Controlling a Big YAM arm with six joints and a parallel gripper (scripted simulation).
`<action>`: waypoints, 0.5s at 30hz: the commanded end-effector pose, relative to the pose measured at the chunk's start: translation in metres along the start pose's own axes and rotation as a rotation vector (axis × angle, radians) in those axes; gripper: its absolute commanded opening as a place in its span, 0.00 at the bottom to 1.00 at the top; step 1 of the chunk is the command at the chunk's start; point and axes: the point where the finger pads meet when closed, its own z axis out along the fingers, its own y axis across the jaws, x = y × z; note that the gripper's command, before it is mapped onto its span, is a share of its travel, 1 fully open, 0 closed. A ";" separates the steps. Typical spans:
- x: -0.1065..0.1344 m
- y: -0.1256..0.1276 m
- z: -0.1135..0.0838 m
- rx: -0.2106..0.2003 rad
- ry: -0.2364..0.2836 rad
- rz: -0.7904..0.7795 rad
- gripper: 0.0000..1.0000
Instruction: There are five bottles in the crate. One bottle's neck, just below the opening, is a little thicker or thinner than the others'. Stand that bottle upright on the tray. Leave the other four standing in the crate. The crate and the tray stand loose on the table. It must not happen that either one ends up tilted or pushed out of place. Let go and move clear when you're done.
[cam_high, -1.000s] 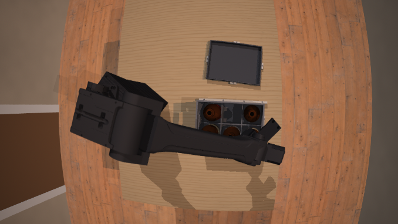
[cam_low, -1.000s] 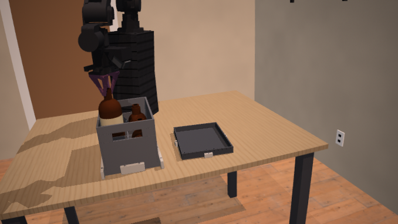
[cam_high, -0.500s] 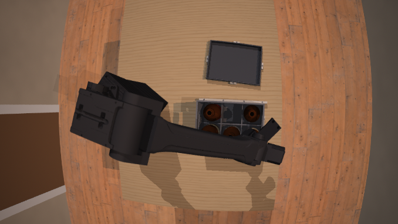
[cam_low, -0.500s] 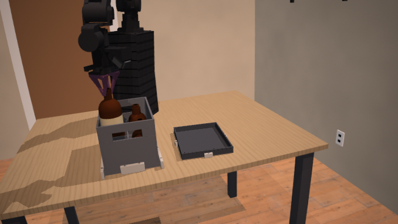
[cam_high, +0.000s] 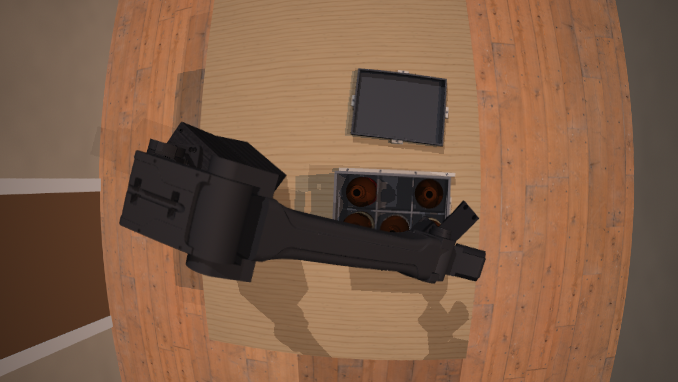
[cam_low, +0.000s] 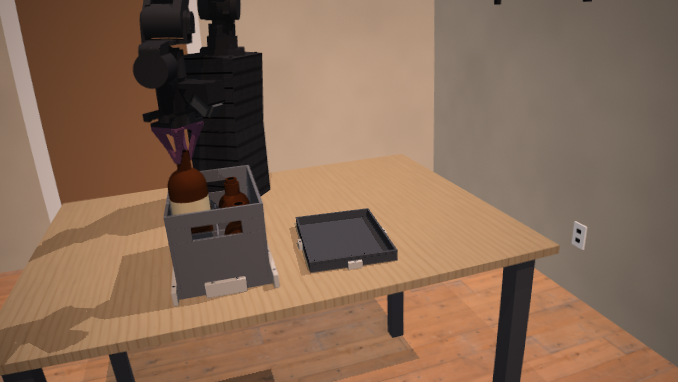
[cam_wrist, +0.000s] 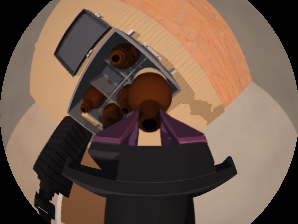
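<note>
My gripper (cam_low: 182, 156) (cam_wrist: 150, 124) has purple fingers and is shut on the neck of a brown bottle (cam_low: 187, 186) (cam_wrist: 149, 92) with a cream label. The bottle stands upright at the crate's near left corner in the side view, lifted so its shoulder and label top show above the rim. The grey crate (cam_low: 215, 252) (cam_high: 395, 177) holds the other brown bottles: two in the far row (cam_high: 361, 191) (cam_high: 428, 192) and two (cam_high: 358, 219) (cam_high: 394, 223) partly hidden under my arm. One of them (cam_low: 232, 194) shows beside the held bottle. The dark tray (cam_high: 400, 74) (cam_low: 350, 259) (cam_wrist: 79, 38) is empty.
The tray lies flat on the wooden table (cam_low: 425, 210), a short gap to the right of the crate in the side view. My arm's black base column (cam_low: 230, 115) stands just behind the crate. My arm (cam_high: 325, 240) spans over the crate's near row in the top view.
</note>
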 end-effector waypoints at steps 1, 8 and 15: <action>0.005 -0.011 -0.022 0.023 -0.016 0.006 0.00; 0.005 -0.011 -0.022 0.023 -0.015 0.006 0.00; 0.002 -0.015 -0.027 0.031 -0.020 0.005 0.00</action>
